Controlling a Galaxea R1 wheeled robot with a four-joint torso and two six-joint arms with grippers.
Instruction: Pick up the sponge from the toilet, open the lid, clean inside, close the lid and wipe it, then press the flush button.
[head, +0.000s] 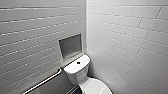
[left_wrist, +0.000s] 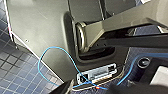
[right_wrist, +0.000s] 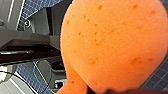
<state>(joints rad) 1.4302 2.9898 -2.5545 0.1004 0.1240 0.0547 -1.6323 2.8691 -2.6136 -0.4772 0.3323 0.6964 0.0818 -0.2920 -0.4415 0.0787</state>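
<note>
The white toilet (head: 76, 72) stands in the corner of the tiled walls, low in the head view. Its tank top carries the small dark flush button (head: 78, 62). In front of the tank, the white lid (head: 96, 87) lies down over the bowl at the picture's lower edge. The orange sponge (right_wrist: 112, 45) looms large and close in the right wrist view, above blue floor tiles, with my right gripper (right_wrist: 107, 91) shut on it. My left gripper is open and holds nothing; its wrist view looks down at my own base.
A recessed grey niche (head: 70, 46) sits in the wall above the tank. A metal grab bar (head: 42, 83) runs along the left wall beside the toilet. Blue mosaic floor (left_wrist: 15, 72) surrounds my base, where a blue cable (left_wrist: 50, 51) loops.
</note>
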